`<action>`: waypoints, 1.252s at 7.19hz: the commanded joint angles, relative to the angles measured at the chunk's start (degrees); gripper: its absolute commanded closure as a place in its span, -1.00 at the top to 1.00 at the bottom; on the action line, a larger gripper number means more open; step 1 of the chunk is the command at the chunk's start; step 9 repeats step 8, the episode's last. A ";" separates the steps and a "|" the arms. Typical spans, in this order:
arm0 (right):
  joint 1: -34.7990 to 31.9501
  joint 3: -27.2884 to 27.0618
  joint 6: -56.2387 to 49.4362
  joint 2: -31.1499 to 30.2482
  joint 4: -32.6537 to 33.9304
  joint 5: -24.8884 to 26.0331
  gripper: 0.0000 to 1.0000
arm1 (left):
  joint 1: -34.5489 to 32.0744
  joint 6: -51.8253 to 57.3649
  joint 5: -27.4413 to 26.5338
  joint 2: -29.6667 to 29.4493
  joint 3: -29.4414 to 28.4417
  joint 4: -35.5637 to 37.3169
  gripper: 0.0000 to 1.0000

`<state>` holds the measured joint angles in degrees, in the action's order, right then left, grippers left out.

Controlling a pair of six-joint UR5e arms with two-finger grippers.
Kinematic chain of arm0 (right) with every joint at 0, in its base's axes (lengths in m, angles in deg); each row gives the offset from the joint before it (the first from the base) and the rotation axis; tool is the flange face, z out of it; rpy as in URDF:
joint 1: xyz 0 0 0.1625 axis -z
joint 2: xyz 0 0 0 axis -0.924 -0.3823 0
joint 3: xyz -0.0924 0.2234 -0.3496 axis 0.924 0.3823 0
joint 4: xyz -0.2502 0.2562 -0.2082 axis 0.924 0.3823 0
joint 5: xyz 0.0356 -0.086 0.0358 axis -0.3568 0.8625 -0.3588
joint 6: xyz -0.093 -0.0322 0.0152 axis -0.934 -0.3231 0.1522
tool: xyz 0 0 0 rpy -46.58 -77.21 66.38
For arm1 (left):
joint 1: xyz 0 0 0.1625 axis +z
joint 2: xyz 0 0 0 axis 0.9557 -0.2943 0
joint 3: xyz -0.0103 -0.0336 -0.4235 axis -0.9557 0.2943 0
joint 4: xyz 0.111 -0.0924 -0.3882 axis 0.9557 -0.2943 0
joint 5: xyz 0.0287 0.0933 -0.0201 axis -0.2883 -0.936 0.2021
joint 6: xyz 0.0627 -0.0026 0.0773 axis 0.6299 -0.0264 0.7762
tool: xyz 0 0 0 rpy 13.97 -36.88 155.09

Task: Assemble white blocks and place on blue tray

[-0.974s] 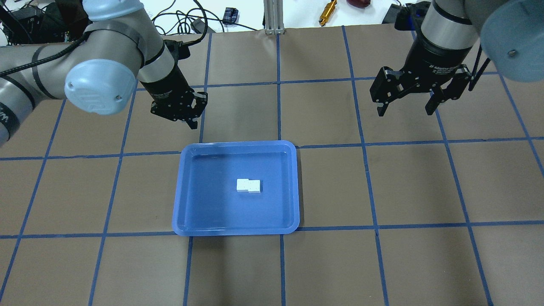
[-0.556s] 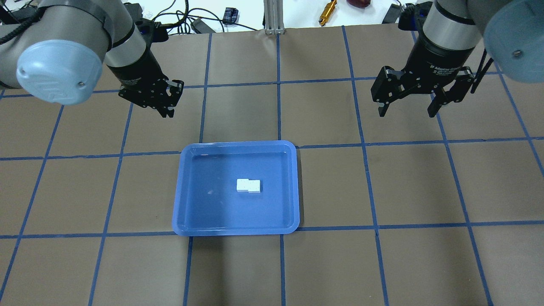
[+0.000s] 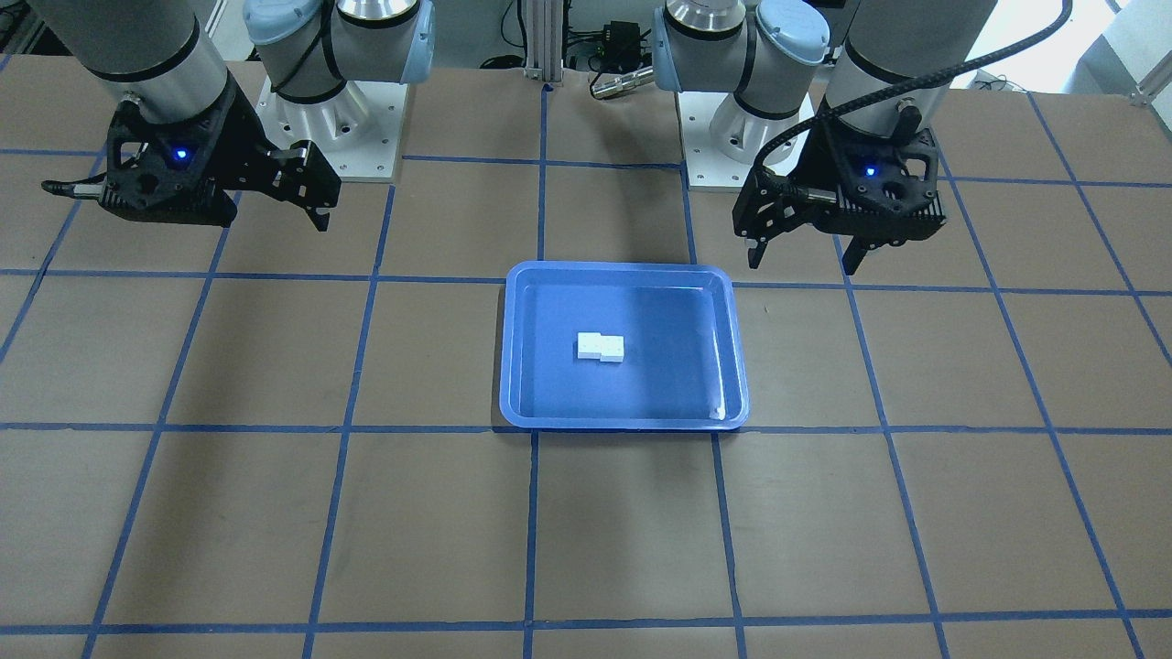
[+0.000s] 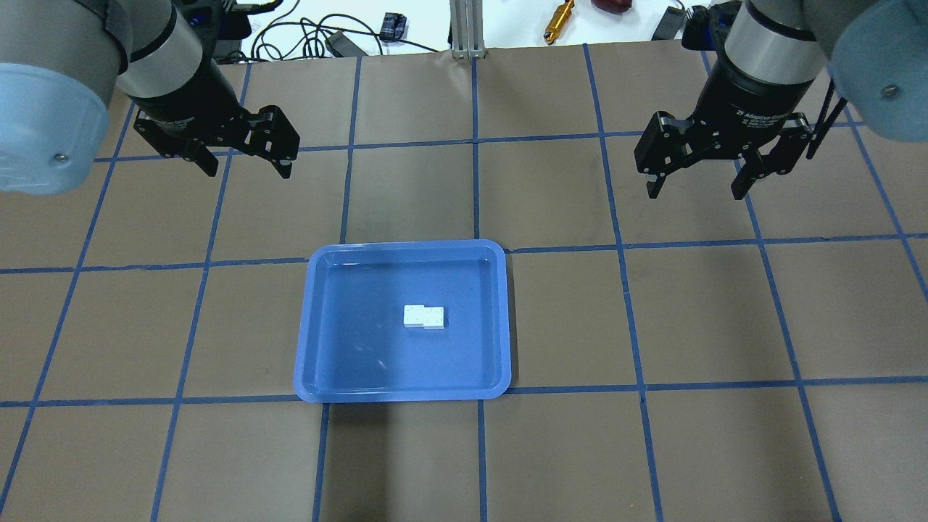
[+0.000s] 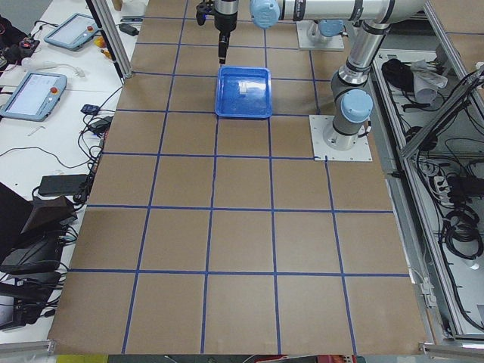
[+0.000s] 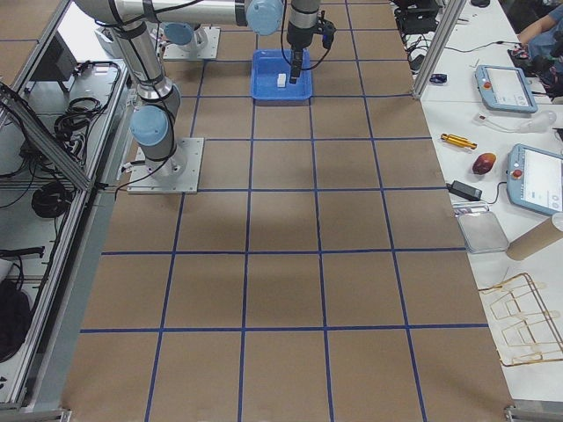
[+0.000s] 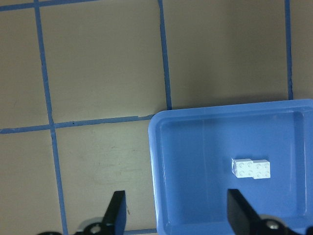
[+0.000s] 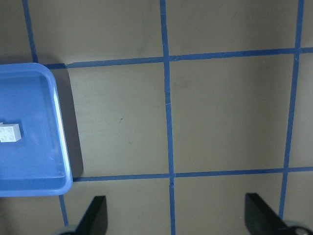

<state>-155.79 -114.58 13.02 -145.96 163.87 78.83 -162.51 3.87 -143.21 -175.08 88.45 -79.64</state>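
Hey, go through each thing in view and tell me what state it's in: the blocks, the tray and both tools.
white blocks: joined into one piece, studs up, lying in the tray, nothing gripping them.
blue tray: flat on the table, holding only the blocks.
left tool: open, empty, clear of the tray.
right tool: open, empty, clear of the tray.

Overhead cam: high on one long side of the tray (image 4: 362,355), angled forward and down. Front cam: opposite side, facing back, steep. Side cams: at either end of the table (image 5: 242,249), far off, tray small near the top. Wrist cams: close, straight down. Left has the tray at lower right, right clips its edge at left. All six share the tray.
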 commanded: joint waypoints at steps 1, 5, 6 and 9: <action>-0.07 -0.10 0.04 -0.34 -0.09 0.11 1.00 | 0.24 0.10 0.17 -0.70 -2.64 -2.79 1.00; 0.02 -0.10 0.13 -0.34 -0.36 0.20 1.00 | 0.68 0.45 0.52 -0.53 -4.50 -5.80 1.00; -0.07 -0.10 0.13 -0.34 -0.36 0.29 1.00 | 0.59 0.45 0.52 -0.53 -4.41 -5.80 1.00; -0.07 -0.10 -0.05 -0.34 -0.27 1.42 1.00 | 0.59 0.45 0.43 -0.27 -4.50 -5.80 1.00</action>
